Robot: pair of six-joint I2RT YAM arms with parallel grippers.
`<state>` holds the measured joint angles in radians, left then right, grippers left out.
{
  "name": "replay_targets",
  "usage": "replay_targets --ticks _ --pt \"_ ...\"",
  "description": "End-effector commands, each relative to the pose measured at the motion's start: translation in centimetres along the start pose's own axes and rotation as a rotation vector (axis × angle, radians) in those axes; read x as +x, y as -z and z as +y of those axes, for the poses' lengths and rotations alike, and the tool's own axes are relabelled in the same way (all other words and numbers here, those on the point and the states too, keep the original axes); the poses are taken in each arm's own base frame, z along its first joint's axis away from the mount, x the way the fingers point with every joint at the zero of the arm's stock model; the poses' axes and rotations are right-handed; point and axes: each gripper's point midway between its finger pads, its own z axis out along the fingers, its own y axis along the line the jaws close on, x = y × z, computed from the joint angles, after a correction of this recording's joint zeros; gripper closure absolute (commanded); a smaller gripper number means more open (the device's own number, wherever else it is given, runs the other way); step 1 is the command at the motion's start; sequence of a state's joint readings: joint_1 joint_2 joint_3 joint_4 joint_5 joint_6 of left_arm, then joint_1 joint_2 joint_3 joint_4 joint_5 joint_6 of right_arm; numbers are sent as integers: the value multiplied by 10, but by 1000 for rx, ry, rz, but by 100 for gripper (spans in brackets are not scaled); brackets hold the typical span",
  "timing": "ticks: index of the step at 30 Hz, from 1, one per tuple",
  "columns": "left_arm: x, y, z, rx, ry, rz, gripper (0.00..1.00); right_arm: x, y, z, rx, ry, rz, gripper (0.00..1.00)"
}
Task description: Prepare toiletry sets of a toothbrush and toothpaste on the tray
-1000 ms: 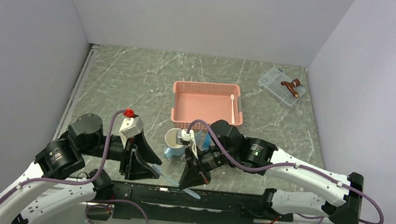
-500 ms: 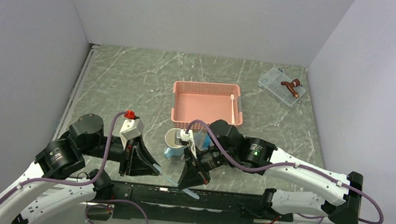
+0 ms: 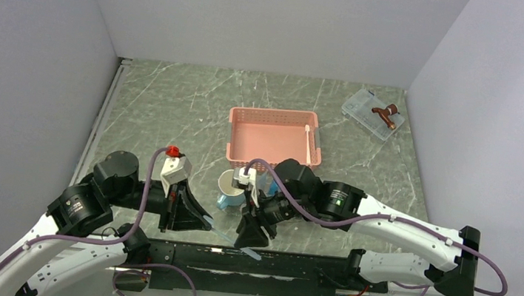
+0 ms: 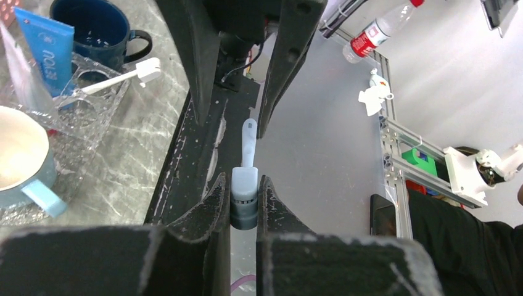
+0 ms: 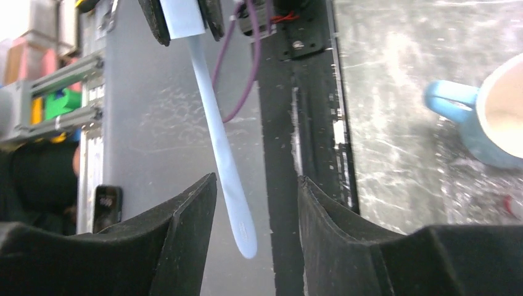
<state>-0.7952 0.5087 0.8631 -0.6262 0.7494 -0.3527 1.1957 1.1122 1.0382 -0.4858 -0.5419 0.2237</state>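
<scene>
1. counter [image 3: 174, 108]: pink basket [image 3: 273, 131] sits midway back.
2. left hand [image 4: 245, 197]: closed tight on one end of the toothbrush [image 5: 219, 142], held in the air over the counter's near edge.
3. right hand [image 5: 256, 185]: parted, fingers either side of the slim handle, not touching.

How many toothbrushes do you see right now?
3. One toothbrush in the left gripper, one in the basket, one on the tray by the dark mug. Others may be hidden.

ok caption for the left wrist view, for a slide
Left gripper shut on the toothbrush, right gripper open around its far end.
</scene>
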Motion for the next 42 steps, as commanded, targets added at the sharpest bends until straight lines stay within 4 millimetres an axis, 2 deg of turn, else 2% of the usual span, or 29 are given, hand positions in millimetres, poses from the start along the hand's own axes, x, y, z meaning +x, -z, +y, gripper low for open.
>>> replay_targets --ticks 1,5,10,14,17,24,29,42 --pt "-13 5 5 -74 -2 -37 100 -32 34 -15 213 6 -143 46" --pt "-16 9 15 -152 31 -74 100 -41 63 -31 379 -38 -244 43" --pt "-17 11 41 -301 131 -120 100 -48 104 -62 637 -135 -381 40" --pt "-13 12 62 -405 204 -138 100 -41 117 -82 772 -199 -408 41" --pt "-17 18 70 -468 213 -168 100 -33 122 -95 852 -233 -404 41" --pt "-24 26 87 -585 227 -201 100 -28 120 -104 888 -245 -421 41" --pt "-34 18 89 -625 203 -208 100 -25 120 -109 906 -243 -424 41" --pt "-47 -19 82 -721 81 -116 100 -14 122 -115 940 -256 -412 41"
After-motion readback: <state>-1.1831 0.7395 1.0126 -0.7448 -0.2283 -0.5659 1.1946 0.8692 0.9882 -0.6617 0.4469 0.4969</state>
